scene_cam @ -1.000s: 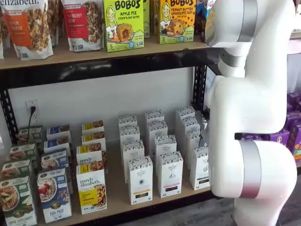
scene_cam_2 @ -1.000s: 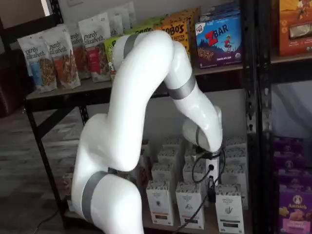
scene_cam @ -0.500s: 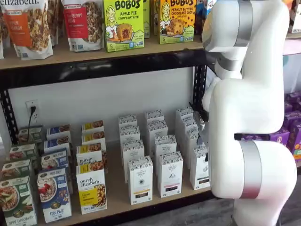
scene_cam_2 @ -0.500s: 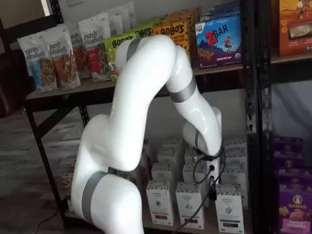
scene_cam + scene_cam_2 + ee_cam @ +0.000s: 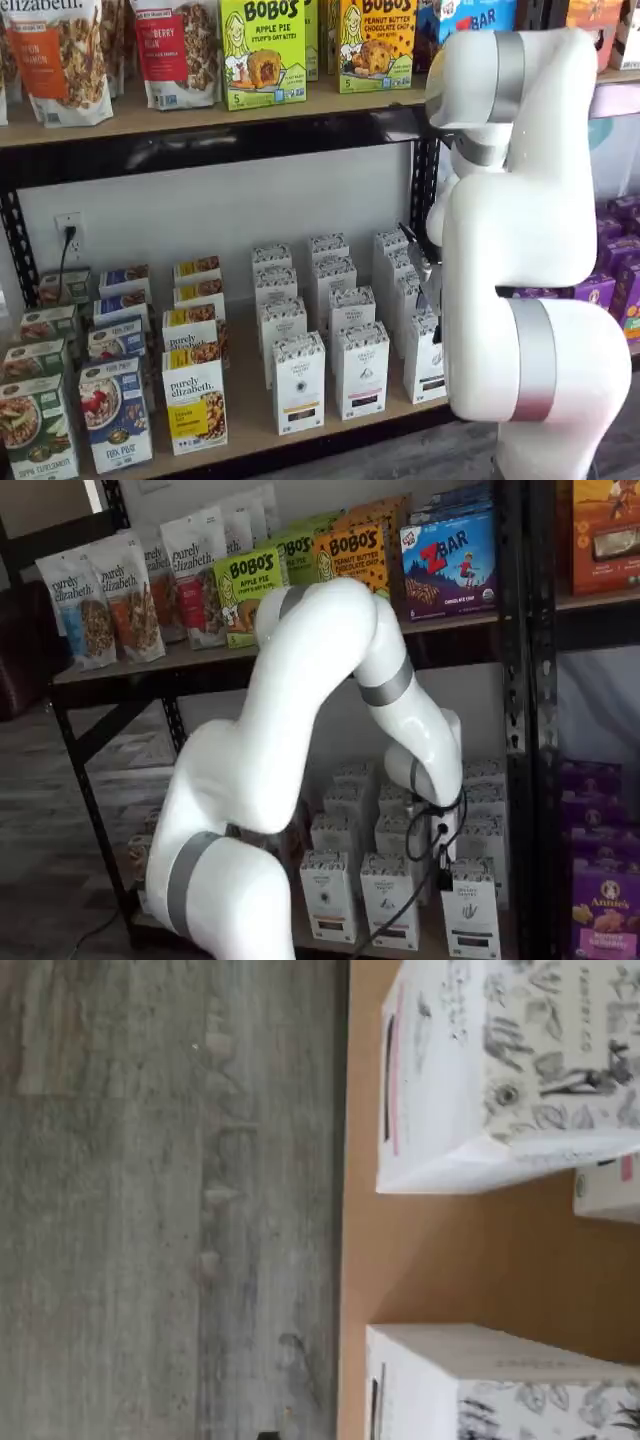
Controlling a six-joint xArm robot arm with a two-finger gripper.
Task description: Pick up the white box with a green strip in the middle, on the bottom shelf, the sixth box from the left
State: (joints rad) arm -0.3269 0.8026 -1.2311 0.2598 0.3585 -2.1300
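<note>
Having been lowered toward the tall white green-striped carton (image 5: 475, 910), the jaws are nearly positioned; their gap cannot be told.

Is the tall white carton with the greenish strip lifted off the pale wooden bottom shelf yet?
No: in a shelf view the tall white carton stands on the pale wooden bottom shelf, front row.
</note>
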